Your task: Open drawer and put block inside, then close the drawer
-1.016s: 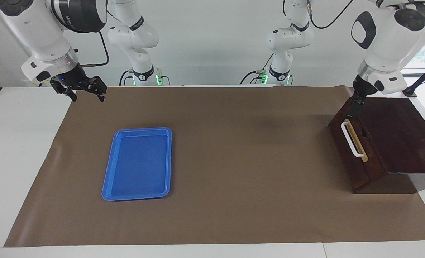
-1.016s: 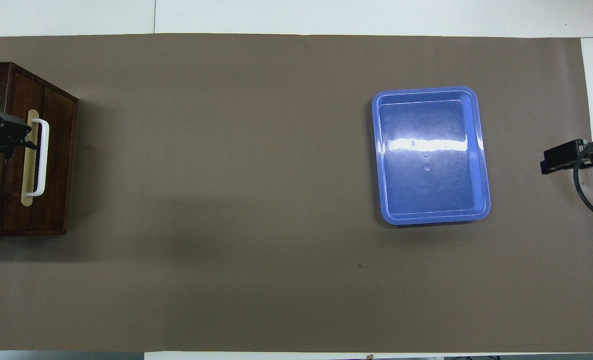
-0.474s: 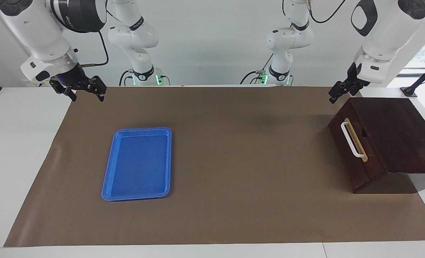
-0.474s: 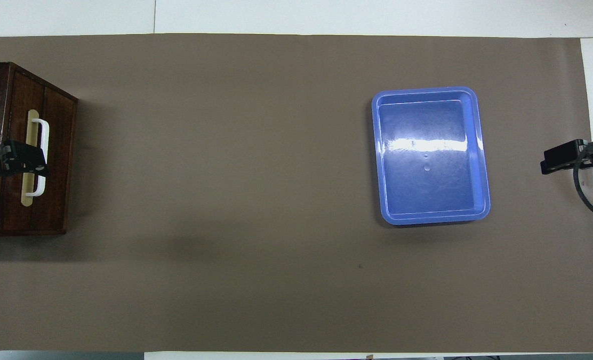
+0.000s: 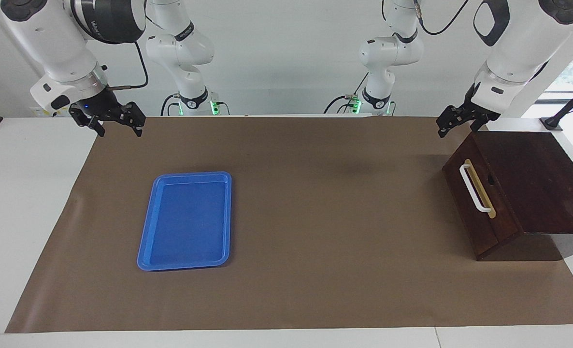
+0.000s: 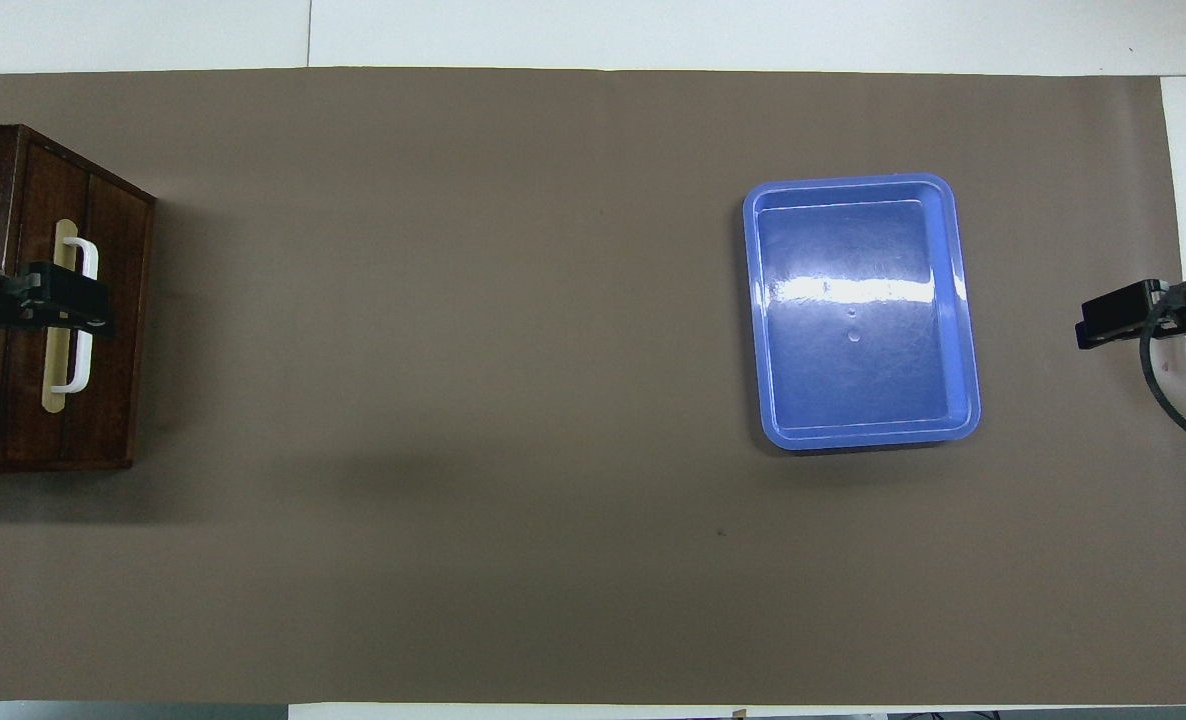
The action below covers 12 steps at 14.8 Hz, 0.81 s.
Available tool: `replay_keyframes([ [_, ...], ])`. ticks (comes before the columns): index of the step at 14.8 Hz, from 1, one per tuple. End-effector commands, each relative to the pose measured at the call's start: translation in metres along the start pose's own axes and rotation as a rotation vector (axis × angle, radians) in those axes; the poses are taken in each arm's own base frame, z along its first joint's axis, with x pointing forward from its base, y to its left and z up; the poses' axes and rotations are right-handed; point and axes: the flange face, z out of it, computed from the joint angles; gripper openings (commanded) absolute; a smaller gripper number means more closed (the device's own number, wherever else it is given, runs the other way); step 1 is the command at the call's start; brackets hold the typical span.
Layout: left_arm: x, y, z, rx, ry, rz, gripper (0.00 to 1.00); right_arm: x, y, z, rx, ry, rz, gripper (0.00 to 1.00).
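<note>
The dark brown drawer (image 5: 501, 217) is shut in its cabinet at the left arm's end of the table, its white bar handle (image 5: 475, 189) free. It also shows in the overhead view (image 6: 118, 380). My left gripper (image 5: 458, 126) is open and empty, raised in the air over the cabinet's corner nearest the robots; in the overhead view (image 6: 73, 305) it covers the handle (image 6: 81, 370). My right gripper (image 5: 117, 128) is open and empty, and waits over the mat's edge at the right arm's end (image 6: 1103, 320). The yellow block is out of view.
A flat blue tray (image 5: 185, 175) lies empty on the brown mat toward the right arm's end, also in the overhead view (image 6: 853, 182). The brown mat (image 5: 325, 217) covers most of the table.
My left gripper has lifted off the drawer front by the handle, risen and swung toward the robots' edge of the cabinet. The drawer stays shut. The right arm has not moved.
</note>
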Motion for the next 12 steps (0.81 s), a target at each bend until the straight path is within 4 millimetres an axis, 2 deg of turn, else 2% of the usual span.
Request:
replay_keyframes([
  [1, -0.009, -0.005, -0.009, -0.011, 0.002, 0.064, 1.00, -0.004, -0.002, -0.003, 0.000, 0.010, 0.005, 1.00],
  [7, -0.007, 0.007, -0.004, -0.012, 0.005, 0.081, 1.00, -0.004, -0.001, -0.003, -0.002, 0.008, 0.006, 1.00],
  [12, -0.005, 0.002, -0.008, -0.014, 0.013, 0.078, 1.00, -0.004, -0.001, -0.003, -0.002, 0.008, 0.004, 1.00],
])
